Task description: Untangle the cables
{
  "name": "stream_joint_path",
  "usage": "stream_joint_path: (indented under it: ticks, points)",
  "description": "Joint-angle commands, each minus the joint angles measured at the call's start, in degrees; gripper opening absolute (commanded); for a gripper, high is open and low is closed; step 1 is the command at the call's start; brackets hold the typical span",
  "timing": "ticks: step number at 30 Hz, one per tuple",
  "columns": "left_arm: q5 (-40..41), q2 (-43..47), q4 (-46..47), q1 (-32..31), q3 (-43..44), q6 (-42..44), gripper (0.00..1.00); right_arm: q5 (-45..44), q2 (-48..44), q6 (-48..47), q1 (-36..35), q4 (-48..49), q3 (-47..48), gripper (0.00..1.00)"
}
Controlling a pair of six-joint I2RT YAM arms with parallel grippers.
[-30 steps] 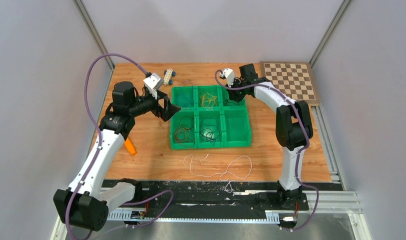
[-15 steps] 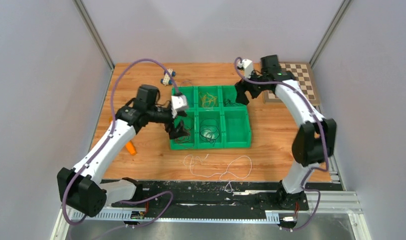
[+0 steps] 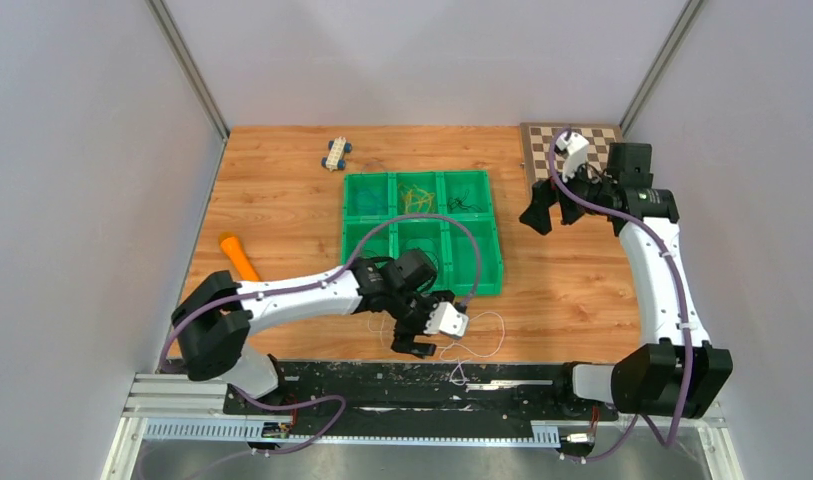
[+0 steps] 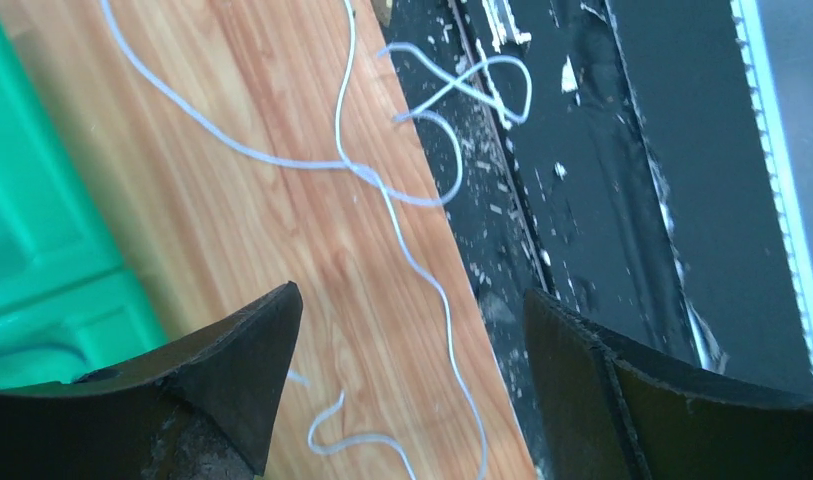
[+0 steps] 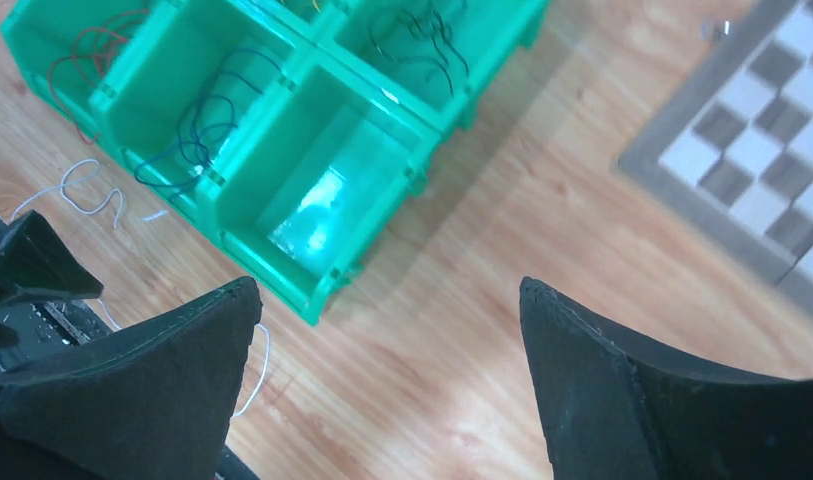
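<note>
My left gripper (image 3: 414,346) hangs low near the 6 o'clock edge of the wooden table (image 3: 282,210), just at 6 o'clock of the green tray (image 3: 479,284). Its jaws are spread wide and hold nothing. In my left wrist view both dark fingers (image 4: 222,380) stand well apart, and the white cable (image 4: 377,185) runs loose over the wood through the gap between them, pinched by neither. My fingertips do not touch the wood. That white cable lies in thin loops along the near edge, one loop curling over onto the black base plate (image 4: 602,150). My right gripper (image 3: 550,205) hovers at 3 o'clock of the tray, apart from it, with its jaws just as wide and empty and bare wood beneath them. The other cables lie in the tray's compartments. Yellow cables (image 3: 417,198) are in the far middle bin, and black cables (image 5: 427,40) are in the bin at 3 o'clock of that one. A dark red cable (image 5: 82,55) is in the near row's 9 o'clock bin, and a blue cable (image 5: 197,130) is in the near middle bin. A chessboard (image 5: 742,150) sits in the table's 1 o'clock corner, behind my right wrist. A small wheeled toy (image 3: 335,153) rests at 11 o'clock of the tray, and an orange stick (image 3: 240,257) lies at 9 o'clock of it, well apart.
</note>
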State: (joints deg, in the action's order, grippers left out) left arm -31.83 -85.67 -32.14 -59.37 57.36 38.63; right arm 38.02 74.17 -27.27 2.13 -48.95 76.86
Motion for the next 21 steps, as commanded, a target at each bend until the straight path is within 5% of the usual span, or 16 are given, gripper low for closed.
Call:
stream_joint_path:
  ticks: [1, 10, 14, 19, 21]
  points:
    - [4.69, -4.03, 10.28, -4.89, 0.4, -4.56, 0.88, 2.6, -4.58, 0.13, 4.15, -1.79, -4.32, 1.0]
    - [13.76, -12.85, 20.35, -10.39, -0.52, -10.66, 0.84, 4.95, -7.87, -3.61, 9.36, -3.87, -6.57, 1.0]
    - [14.81, -16.28, 20.21, -10.75, 1.33, -12.35, 0.61, 5.64, -8.54, -4.75, 10.29, -4.61, -6.94, 1.0]
    - [13.54, -14.18, 16.81, -10.76, 2.78, -12.33, 0.04, 6.02, -9.45, -6.66, 11.62, -5.62, -6.74, 1.0]
    - [12.77, -10.78, 13.66, -10.72, 4.37, -12.03, 0.0, 6.11, -9.46, -6.78, 12.06, -5.59, -6.36, 1.0]
